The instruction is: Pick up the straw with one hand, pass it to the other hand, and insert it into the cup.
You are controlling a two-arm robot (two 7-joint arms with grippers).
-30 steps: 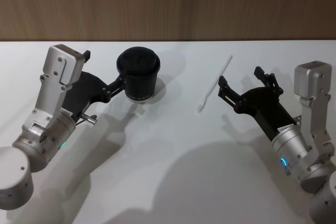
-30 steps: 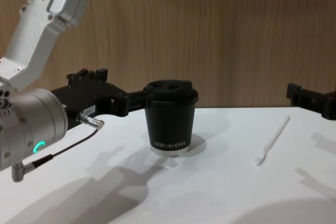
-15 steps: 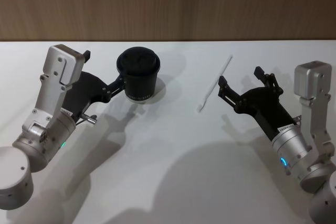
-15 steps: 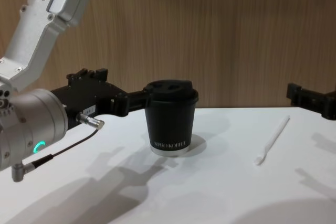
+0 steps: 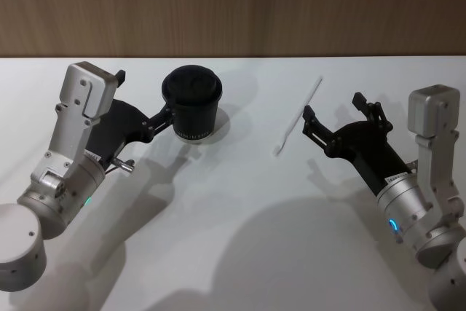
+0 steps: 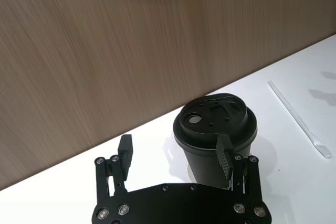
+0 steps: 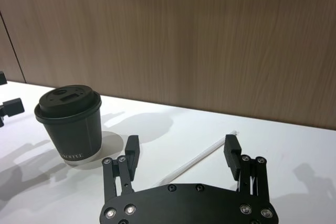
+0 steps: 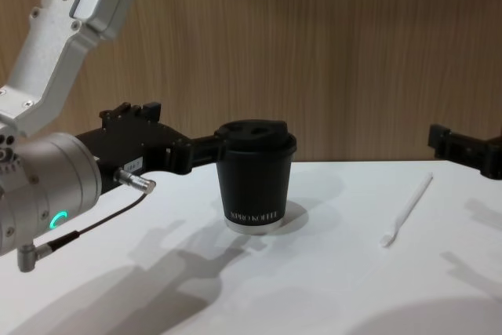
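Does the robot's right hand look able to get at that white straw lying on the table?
Probably yes. The right hand is open and points at the straw, which lies flat on the table with nothing between them; the cup stands well aside.

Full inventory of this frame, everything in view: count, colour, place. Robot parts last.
cup: 1, black with black lid and white lettering, upright on the table, left of centre
straw: 1, white, lying flat on the table to the right of the cup, apart from it
table: 1, white, under everything
wall: 1, brown wood grain, behind the table
cable: 1, black with a metal plug, hanging at the left arm
left gripper: 1, black, open, low beside the cup with one finger at the cup's side
right gripper: 1, black, open, just right of the straw, holding nothing
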